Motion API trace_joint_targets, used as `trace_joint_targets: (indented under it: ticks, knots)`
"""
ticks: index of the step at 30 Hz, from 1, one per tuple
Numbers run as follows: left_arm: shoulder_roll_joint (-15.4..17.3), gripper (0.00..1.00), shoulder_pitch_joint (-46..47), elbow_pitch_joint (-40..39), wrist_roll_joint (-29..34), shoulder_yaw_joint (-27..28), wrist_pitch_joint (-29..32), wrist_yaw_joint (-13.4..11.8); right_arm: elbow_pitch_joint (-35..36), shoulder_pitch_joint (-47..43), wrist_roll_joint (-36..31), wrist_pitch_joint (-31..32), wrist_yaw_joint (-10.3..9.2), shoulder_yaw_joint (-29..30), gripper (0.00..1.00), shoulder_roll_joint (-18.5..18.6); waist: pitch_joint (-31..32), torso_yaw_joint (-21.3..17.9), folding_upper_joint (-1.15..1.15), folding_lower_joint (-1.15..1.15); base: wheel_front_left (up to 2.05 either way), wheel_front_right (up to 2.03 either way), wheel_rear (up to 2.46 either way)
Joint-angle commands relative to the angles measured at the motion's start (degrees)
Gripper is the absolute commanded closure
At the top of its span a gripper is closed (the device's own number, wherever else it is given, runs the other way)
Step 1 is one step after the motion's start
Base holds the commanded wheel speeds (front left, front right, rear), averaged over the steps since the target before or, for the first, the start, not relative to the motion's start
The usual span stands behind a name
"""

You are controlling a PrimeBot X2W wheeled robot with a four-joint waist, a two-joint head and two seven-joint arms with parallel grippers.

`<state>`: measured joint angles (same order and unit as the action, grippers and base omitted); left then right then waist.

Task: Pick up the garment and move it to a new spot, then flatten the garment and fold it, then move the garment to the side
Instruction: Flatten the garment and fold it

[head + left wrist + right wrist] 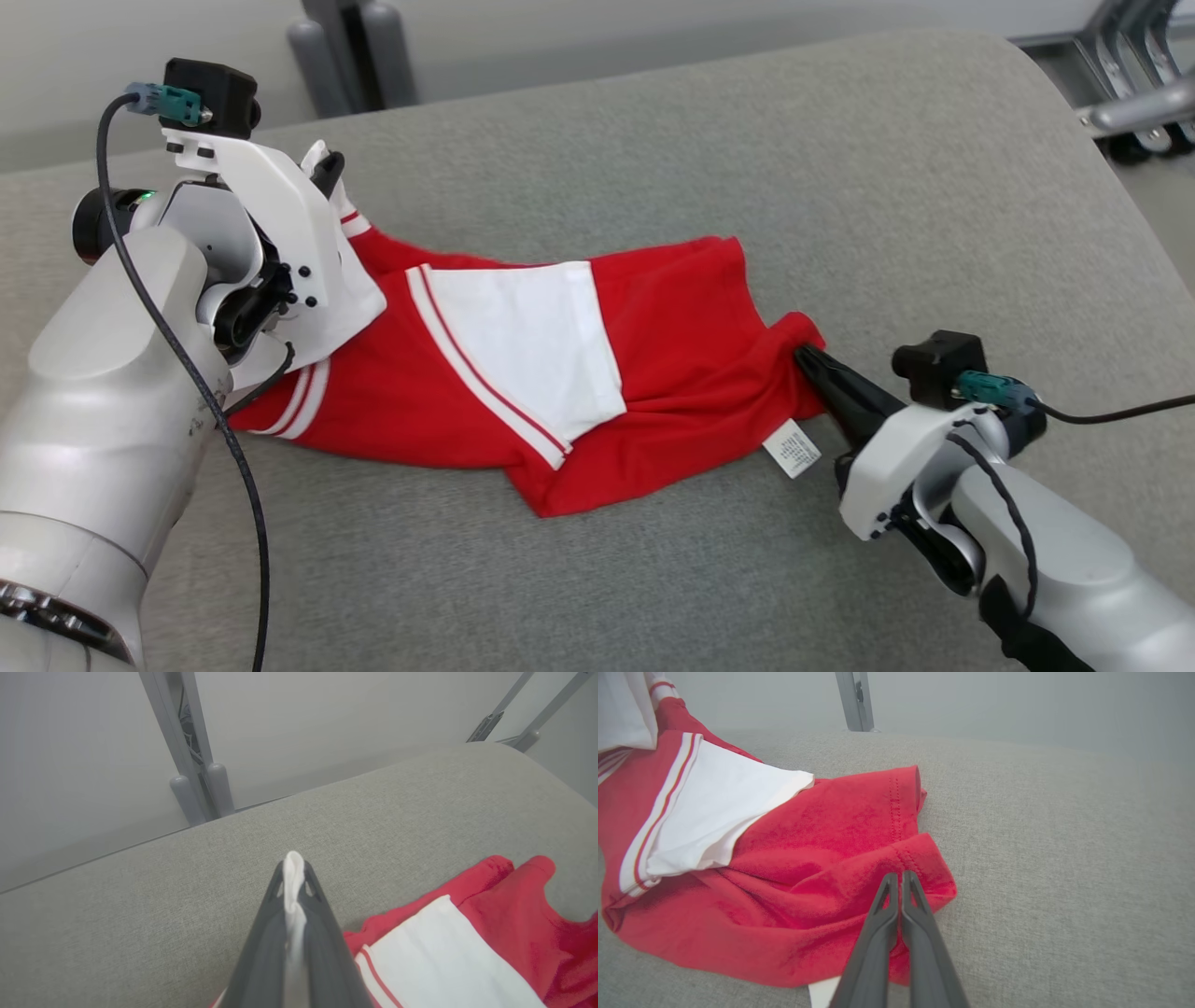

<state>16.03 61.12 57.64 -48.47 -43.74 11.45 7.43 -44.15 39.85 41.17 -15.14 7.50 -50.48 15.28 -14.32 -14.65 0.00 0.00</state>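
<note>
Clamped the garment (672,308) at both ends: trim (294,859) in left pincer (329,171), hem (922,856) in right pincer (900,878). Seemed mid-flattening; needed an outward pull.

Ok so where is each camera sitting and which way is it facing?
Head view: on the robot's head, facing forward and down at the garment on the grey cushion; both pale forearms show, left gripper and right gripper each pinching an end.
Left wrist view: on the left wrist, facing along its own shut fingers, white cloth pinched between, toward the cushion's far edge.
Right wrist view: on the right wrist, facing along its own shut fingers at the red hem.
Shared: both wrist views show the garment's white panel.
</note>
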Motion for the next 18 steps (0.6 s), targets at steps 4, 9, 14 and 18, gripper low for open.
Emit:
trace_joint_targets:
  ticks: [4, 9, 14, 18]
  knots:
    - [0.8, 1.00, -1.3, -1.2, -2.3, 0.0, -2.5, 0.0, -0.6, -1.6, 0.9, -0.1, -0.02, 0.6, 1.00, 1.9, 3.8, 3.9, 0.00, 0.00, 0.00, 0.00, 0.00]
    - [1.6, 1.00, -3.0, -2.4, -4.2, -0.5, -5.7, 0.0, -1.3, -2.9, 1.9, -0.1, -0.02, 0.7, 1.00, 3.5, 6.3, 6.7, 0.00, 0.00, 0.00, 0.00, 0.00]
    - [2.6, 0.91, -4.7, -2.9, -6.1, -1.2, -8.5, 0.0, -1.5, -3.5, 2.6, -0.1, -0.01, 0.4, 1.00, 4.2, 7.3, 8.1, 0.00, 0.00, 0.00, 0.00, 0.00]
    - [2.5, 0.60, -4.4, -1.7, -5.6, -2.0, -11.4, 0.0, -1.4, -3.2, 2.8, -0.1, -0.02, -0.2, 1.00, 4.0, 7.2, 7.9, 0.00, 0.00, 0.00, 0.00, 0.00]
